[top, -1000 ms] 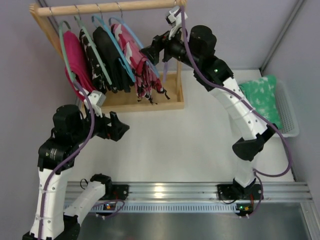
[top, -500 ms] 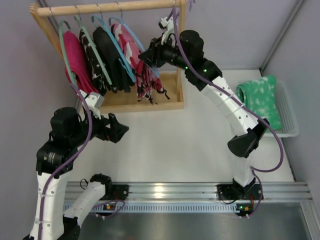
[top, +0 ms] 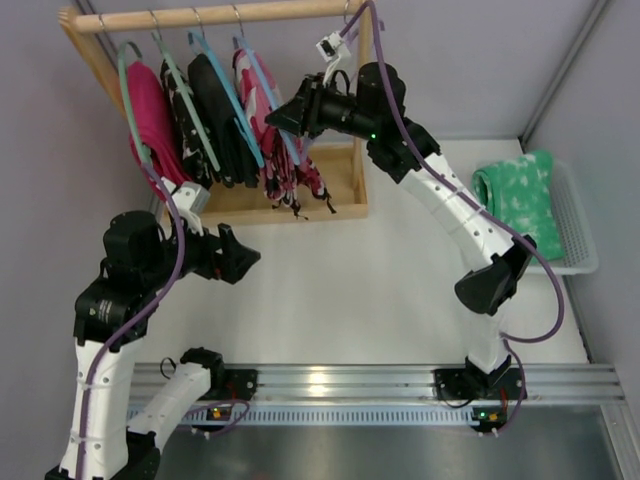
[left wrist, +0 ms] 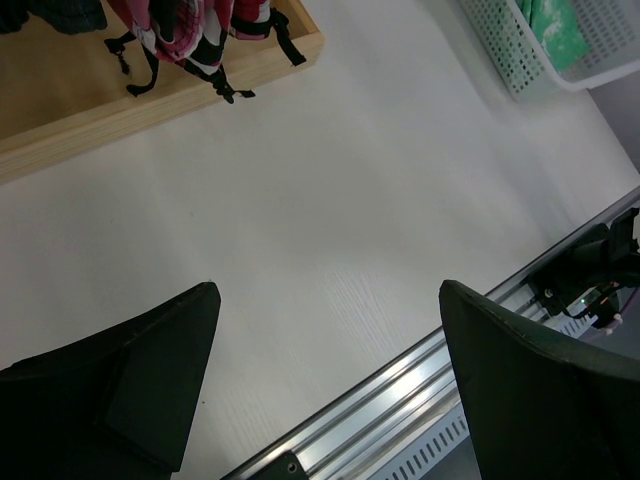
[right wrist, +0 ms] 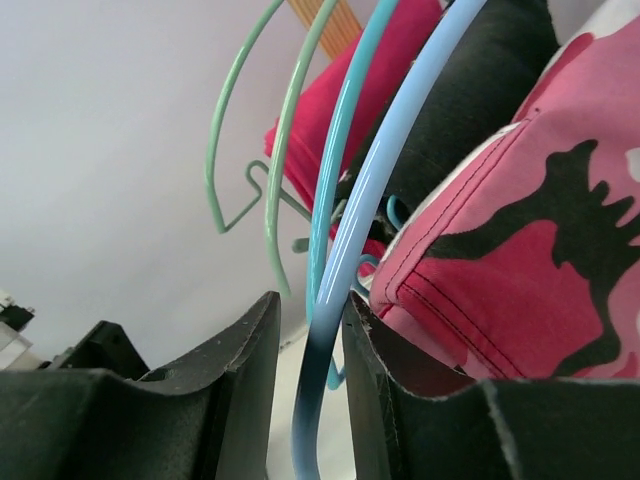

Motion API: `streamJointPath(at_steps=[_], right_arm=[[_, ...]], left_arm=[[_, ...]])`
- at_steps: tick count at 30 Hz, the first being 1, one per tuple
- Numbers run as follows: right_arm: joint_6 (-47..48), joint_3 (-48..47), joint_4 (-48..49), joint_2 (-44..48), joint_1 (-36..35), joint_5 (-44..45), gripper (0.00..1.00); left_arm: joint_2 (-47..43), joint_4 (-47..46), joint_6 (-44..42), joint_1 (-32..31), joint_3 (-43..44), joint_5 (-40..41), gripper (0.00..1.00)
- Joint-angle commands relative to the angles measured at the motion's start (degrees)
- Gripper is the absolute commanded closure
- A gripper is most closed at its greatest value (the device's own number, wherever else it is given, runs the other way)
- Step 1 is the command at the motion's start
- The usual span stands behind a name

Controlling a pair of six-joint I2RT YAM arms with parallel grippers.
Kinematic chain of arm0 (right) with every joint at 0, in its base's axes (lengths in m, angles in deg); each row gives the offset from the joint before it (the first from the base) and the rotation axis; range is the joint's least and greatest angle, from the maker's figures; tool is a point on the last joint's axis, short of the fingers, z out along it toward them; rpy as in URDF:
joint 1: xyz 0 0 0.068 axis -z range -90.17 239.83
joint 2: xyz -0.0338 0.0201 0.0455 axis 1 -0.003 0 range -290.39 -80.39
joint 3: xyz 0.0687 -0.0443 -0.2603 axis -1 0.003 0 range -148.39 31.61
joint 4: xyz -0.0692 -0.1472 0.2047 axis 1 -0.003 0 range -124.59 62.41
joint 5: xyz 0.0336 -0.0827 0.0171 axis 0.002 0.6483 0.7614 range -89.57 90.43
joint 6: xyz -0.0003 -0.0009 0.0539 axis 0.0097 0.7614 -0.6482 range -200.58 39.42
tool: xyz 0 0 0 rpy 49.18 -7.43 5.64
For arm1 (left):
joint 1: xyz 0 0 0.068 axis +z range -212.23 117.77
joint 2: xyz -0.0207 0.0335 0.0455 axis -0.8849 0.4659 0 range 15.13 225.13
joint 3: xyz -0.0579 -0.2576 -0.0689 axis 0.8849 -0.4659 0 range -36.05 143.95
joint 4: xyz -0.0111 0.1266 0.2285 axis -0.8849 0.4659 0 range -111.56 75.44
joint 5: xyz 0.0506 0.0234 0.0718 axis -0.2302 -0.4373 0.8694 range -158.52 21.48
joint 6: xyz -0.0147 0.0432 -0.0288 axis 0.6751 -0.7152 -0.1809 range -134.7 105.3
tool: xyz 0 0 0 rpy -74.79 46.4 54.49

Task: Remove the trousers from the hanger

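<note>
While the trousers [top: 280, 150] hang draped over the hanger [right wrist: 374, 200], rightmost in the row on the wooden rack [top: 220, 14] at the far left, the hanger's arm is between the closing fingers of the right gripper [right wrist: 312, 330]. The left gripper [left wrist: 330, 340] is held wide open above the table [left wrist: 330, 180], near the rack.

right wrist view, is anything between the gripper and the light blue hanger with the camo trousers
Nothing visible. The hanger sits right between the fingers of the right gripper, with the trousers draped just beside it. A teal hanger lies close alongside, not in between.
</note>
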Motion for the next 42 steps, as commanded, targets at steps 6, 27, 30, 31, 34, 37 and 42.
streamJointPath(at_steps=[6, 27, 30, 31, 34, 37, 42], right_arm=[[-9.2, -0.1, 8.1, -2.2, 0.6, -3.7, 0.78], [-21.8, -8.0, 20.4, -3.3, 3.1, -3.5, 1.0], [-22.6, -8.7, 21.7, -2.8, 3.9, -3.6, 1.0], [-22.7, -8.7, 22.0, -2.8, 4.4, -3.6, 1.0], [-23.4, -9.2, 23.1, -2.7, 5.3, -3.6, 1.0], [-24.2, -9.8, 24.0, -2.6, 6.1, -3.7, 1.0], [-25.2, -8.6, 24.5, -2.1, 6.8, -4.7, 1.0]], left_arm=[[-0.4, -1.8, 1.1, 0.4, 1.1, -1.0, 0.03], [0.4, -2.2, 2.8, 1.0, 0.3, -1.4, 0.03], [1.1, -2.2, 2.8, 1.0, 0.6, -1.6, 0.03], [1.4, -2.3, 2.8, 1.0, 0.6, -1.6, 0.03], [2.0, -2.7, 3.1, 1.1, 1.0, -1.9, 0.03], [2.8, -2.9, 3.4, 1.1, 1.8, -2.1, 0.03], [3.7, -7.1, 7.3, 1.0, 5.2, -4.0, 0.04]])
